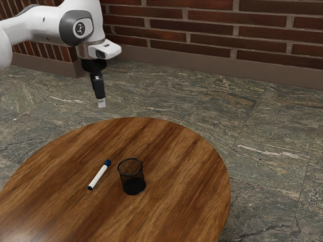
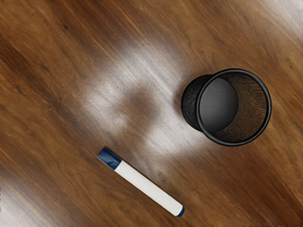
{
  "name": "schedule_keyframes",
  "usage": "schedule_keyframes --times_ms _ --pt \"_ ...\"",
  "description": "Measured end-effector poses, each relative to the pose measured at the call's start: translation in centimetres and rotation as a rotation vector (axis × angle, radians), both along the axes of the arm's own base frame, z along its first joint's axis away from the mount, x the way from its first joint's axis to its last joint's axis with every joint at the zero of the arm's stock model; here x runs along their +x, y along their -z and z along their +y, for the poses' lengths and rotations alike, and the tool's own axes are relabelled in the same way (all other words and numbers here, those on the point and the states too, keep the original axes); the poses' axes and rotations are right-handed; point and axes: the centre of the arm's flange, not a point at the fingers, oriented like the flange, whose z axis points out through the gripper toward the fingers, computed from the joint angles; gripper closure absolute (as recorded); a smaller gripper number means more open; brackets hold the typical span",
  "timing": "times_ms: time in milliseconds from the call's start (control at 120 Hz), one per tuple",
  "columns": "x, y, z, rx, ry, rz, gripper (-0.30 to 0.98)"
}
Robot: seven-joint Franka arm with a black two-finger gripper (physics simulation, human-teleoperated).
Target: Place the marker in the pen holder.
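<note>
Gripper [image 1: 101,103] at exterior view's upper left, can't tell if wide or narrow; see white marker [image 1: 99,175], blue-ended, lying lower left.

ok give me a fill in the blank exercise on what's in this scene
1. The slim white marker has a cap coloured ____.
2. The black mesh cylindrical pen holder stands with its open end facing ____.
3. Both rest on a glossy brown table whose top is made of ____.
4. The marker lies ____ the holder, not inside it.

Missing words: blue; up; wood; beside.
</note>
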Motion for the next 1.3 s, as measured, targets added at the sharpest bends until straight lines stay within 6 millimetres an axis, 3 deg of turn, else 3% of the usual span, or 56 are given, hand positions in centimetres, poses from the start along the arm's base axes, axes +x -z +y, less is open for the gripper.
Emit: schedule_keyframes --times_ms 233,267,325,408,850,942,1075,1183,1300 --pt "-0.7 0.4 0.3 -0.004 0.024 0.013 0.0" --pt "-1.6 1.4 0.5 -0.005 0.011 0.027 0.0" --pt "-3.4 5.5 1.7 -0.013 -0.03 0.063 0.0" --pt "-4.0 8.7 4.1 -0.013 -0.094 0.056 0.0" --pt "-5.1 15.5 5.8 0.069 -0.468 -0.013 0.02" --pt "-6.3 18.3 5.8 0.084 -0.567 -0.023 0.11" --pt "-5.0 20.3 5.3 0.092 -0.686 -0.074 0.31" --pt "-3.2 22.0 5.5 0.101 -0.772 -0.096 0.38" --pt "-2.7 23.9 5.6 0.109 -0.854 -0.091 0.43"
